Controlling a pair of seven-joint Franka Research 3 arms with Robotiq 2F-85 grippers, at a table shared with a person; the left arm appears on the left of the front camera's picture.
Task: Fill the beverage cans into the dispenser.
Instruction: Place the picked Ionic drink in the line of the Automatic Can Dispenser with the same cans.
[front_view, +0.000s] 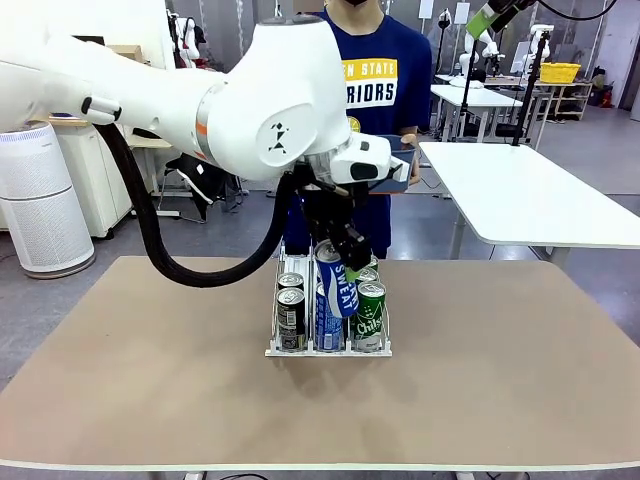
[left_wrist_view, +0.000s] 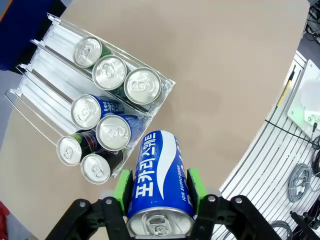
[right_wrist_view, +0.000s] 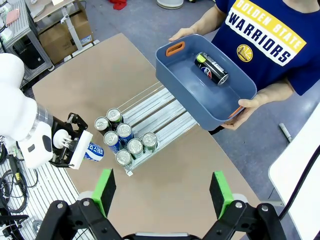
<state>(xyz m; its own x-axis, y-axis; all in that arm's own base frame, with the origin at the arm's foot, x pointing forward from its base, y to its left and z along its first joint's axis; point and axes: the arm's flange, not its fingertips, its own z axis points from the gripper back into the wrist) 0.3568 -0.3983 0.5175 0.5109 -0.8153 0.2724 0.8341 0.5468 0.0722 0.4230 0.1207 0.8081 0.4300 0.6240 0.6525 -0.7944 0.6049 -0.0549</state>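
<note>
Left tool (left_wrist_view: 158, 191): I hold blue "SWEAT" can (left_wrist_view: 159, 167), 5 o'clock of dispenser (left_wrist_view: 46, 56).
Right tool (right_wrist_view: 162, 192): wide, empty.

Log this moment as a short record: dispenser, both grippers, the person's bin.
dispenser: on the table; seven cans upright at one end, one colour per lane
lanes: three green cans, two blue cans, two black cans
left gripper: shut on a blue can, held tilted in the air near the dispenser's filled end
right gripper: open, empty, high above the table
bin: blue-grey, held by the person's hands; one black can lying inside
</note>
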